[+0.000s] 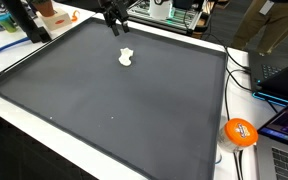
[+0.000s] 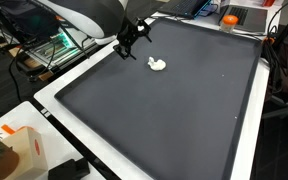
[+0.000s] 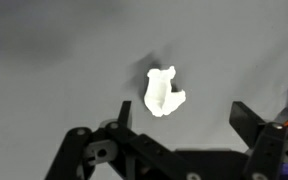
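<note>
One white lump (image 3: 163, 91) near gaping tool (image 3: 179, 112)

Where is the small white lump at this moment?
The white lump lies on the dark mat near its far edge in an exterior view, close to the open gripper but not touching it.

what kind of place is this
Most likely a robotics lab or office workbench. A large dark mat covers the table, a laptop and loose cables crowd its edge, and the gripper hangs open above a small crumpled white object.
</note>
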